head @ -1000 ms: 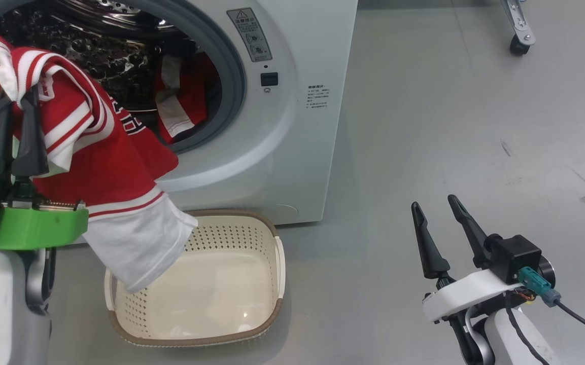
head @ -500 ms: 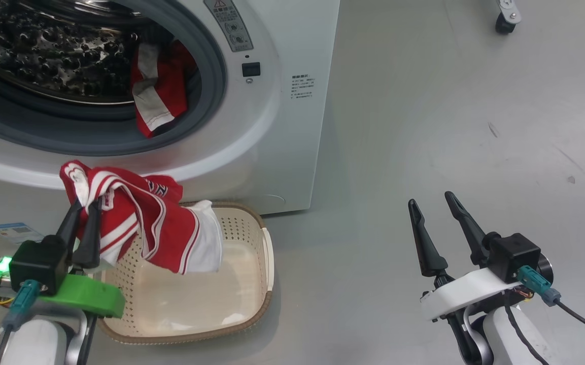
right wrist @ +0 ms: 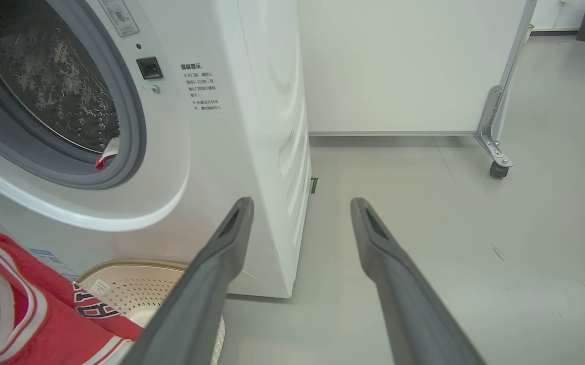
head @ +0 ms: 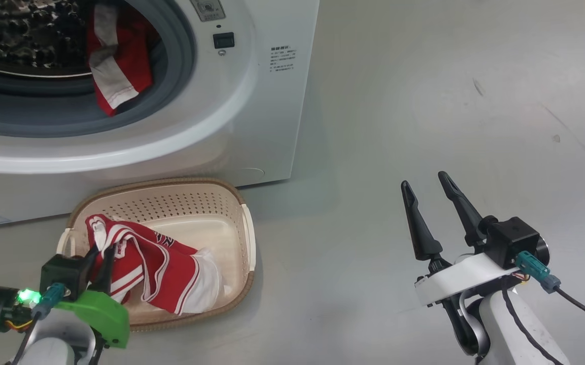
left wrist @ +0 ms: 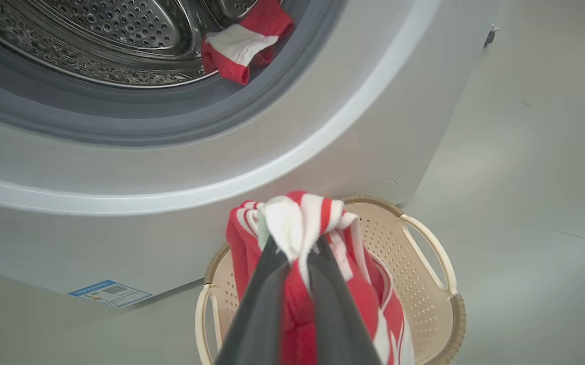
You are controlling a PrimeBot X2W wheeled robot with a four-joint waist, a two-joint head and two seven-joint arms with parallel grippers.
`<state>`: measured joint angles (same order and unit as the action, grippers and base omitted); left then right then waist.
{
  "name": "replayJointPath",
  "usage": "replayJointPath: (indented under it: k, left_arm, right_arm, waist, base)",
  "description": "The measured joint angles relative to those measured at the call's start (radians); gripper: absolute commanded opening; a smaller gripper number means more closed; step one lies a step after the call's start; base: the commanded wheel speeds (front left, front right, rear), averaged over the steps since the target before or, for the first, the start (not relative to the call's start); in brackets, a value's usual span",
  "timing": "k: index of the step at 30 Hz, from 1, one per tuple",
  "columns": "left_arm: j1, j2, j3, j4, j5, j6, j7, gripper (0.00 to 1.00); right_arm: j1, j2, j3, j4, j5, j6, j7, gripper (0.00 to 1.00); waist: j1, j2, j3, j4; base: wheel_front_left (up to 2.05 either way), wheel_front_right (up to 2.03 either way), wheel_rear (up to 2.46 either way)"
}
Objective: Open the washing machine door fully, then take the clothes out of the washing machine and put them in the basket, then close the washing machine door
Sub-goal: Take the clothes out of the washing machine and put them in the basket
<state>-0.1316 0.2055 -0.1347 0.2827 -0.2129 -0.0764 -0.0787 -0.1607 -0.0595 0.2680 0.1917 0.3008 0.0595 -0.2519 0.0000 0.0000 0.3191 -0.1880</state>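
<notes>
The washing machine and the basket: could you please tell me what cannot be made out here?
Drum: head view, cut by the top and left edges, so what lies behind the red cloth is unknown.
Basket floor: head view, partly hidden under the red shirt held by the left pincer.
Printed label: head view, too small to read.

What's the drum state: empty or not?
Not empty. A red-and-white garment lies inside the washing machine's drum, against the gasket. The other jersey hangs into the basket, left gripper shut on it.
</notes>
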Motion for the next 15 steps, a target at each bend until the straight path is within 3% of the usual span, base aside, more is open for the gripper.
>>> replayJointPath:
  k: [15]
  left_arm:
    - [-0.164, 0.035, -0.001, 0.15, 0.002, -0.01, 0.061, 0.0]
  right_arm:
    - [-0.06, 0.004, -0.004, -0.041, -0.001, 0.0, 0.0, 1.0]
  waist:
    - [0.0001, 0.0, 0.169, -0.08]
  base:
    - [0.0, 0.0, 0.0]
